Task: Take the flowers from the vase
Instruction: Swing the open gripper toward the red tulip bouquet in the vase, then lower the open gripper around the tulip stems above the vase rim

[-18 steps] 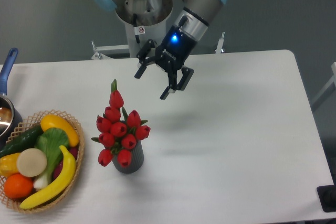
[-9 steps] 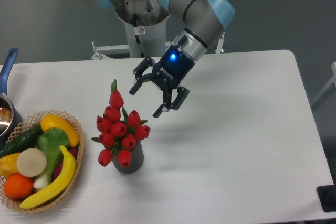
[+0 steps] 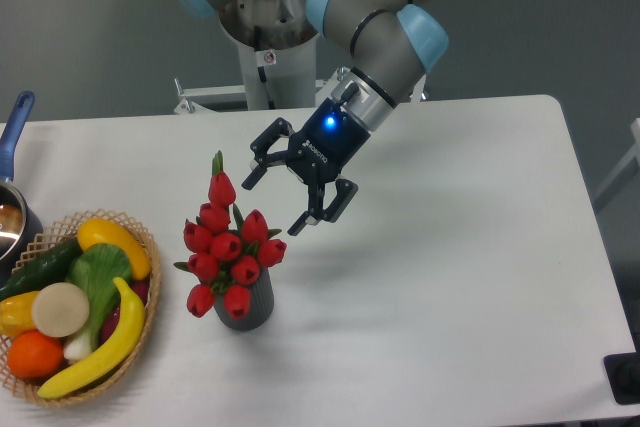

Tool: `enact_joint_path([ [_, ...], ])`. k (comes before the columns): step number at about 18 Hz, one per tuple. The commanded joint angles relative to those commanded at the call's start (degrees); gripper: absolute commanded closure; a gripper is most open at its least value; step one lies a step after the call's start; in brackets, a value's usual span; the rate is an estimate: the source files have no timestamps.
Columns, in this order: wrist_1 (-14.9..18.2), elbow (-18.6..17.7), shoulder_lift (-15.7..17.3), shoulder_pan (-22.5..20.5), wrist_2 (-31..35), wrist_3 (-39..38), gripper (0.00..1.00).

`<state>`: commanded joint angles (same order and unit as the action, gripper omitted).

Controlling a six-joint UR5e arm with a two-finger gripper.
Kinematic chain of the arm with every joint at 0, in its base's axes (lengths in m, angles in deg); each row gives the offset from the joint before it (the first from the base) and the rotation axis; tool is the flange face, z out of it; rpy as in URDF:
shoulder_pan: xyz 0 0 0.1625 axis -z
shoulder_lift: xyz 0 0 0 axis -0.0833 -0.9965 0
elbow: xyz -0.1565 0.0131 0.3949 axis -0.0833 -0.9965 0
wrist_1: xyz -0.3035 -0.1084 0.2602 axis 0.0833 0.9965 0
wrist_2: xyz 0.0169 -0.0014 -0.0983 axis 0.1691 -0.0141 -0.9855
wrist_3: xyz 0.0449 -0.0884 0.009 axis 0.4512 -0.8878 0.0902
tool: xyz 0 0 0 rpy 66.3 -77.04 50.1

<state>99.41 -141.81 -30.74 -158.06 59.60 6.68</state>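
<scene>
The flowers (image 3: 227, 247), red tulip buds with green leaves, stand in the dark grey ribbed vase (image 3: 247, 309) left of the table's middle. One taller bud with a green tip rises at the bunch's upper left. My gripper (image 3: 272, 204) hangs open just up and right of the bunch, fingers pointing down-left toward it. One fingertip (image 3: 247, 183) is close to the tall bud, the other fingertip (image 3: 297, 227) sits right of the top buds. Nothing is between the fingers.
A wicker basket (image 3: 140, 239) with banana, cucumber, orange and other produce stands at the front left. A blue-handled metal pot (image 3: 14, 215) shows at the left edge. The arm's base (image 3: 270, 37) stands behind the table's back edge.
The gripper has moved down and to the left toward the flowers, staying open. The flowers and vase have not moved.
</scene>
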Motion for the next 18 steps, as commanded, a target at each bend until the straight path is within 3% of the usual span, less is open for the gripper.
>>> enact_joint_path([
  [8,-0.97,4.57,-4.39,2.89,0.52,0.25,0.0],
  [18,-1.49,4.14,-4.66,4.57,0.62,0.69,0.0],
])
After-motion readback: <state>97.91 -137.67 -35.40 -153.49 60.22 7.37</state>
